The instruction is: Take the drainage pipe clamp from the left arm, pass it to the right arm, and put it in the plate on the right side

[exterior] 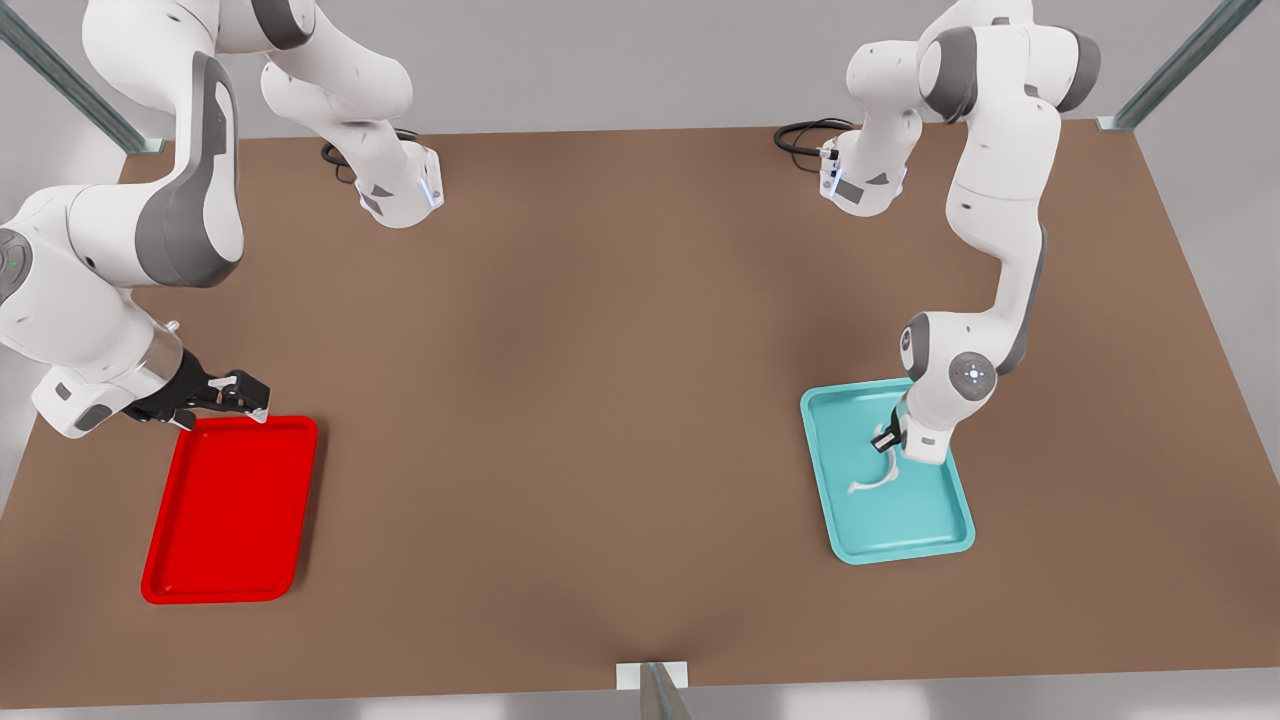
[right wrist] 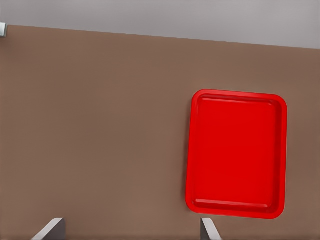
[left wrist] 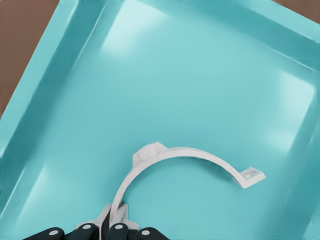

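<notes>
White plastic, the drainage pipe clamp (left wrist: 176,156) lies in the teal tray (exterior: 935,535), one end tab pinched by the left gripper (left wrist: 111,227); likely light, stiff, slippery. Far off, the right gripper (exterior: 235,395) waits spread above the plate (exterior: 230,585).

No text, label, brand, number or sign can be read on anything in these pictures.
</notes>
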You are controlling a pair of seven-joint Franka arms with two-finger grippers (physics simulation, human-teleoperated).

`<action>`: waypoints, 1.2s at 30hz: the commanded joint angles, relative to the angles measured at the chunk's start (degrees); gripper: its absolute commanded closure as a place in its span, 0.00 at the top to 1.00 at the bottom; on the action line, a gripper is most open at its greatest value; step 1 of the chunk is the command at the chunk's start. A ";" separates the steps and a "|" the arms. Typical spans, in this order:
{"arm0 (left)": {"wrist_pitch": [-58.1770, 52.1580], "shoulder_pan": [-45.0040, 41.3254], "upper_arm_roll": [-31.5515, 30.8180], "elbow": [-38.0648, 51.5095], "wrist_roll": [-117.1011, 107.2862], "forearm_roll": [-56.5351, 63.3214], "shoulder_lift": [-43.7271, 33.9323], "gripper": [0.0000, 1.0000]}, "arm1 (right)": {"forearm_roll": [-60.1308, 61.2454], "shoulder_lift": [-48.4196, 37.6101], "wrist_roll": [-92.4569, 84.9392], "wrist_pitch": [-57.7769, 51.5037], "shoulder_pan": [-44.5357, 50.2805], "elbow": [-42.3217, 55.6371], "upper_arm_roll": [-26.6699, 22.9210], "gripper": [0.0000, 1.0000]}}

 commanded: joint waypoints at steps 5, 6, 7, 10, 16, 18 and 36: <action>-21.37 -2.75 -0.62 10.19 7.14 3.13 -5.34 0.21 | 0.04 -0.06 -0.38 -0.04 -0.01 -0.02 -0.03 1.00; -25.77 -5.29 -0.62 14.24 6.88 2.86 -4.90 0.21 | 0.04 -0.06 -0.38 -0.04 -0.01 -0.02 0.06 1.00; -26.04 -6.96 -0.71 15.03 6.79 2.60 -4.90 0.21 | 0.04 -0.06 -0.30 -0.04 0.07 0.06 0.06 1.00; -27.62 -17.77 -1.76 22.24 2.66 -0.04 -3.15 0.21 | 0.04 -0.06 -0.12 0.05 0.16 -0.02 0.06 1.00; -23.76 -29.20 -4.48 42.10 -5.16 0.14 10.91 0.21 | -0.04 1.96 6.90 1.80 5.08 0.33 4.80 1.00; -18.24 -29.20 -7.12 46.50 -5.86 -1.35 15.04 0.21 | -0.22 3.80 16.48 4.87 11.66 0.33 4.80 1.00; -4.07 -30.52 -13.89 47.20 -4.02 -3.82 16.54 0.21 | 3.38 12.94 7.62 26.24 18.44 -8.99 6.91 1.00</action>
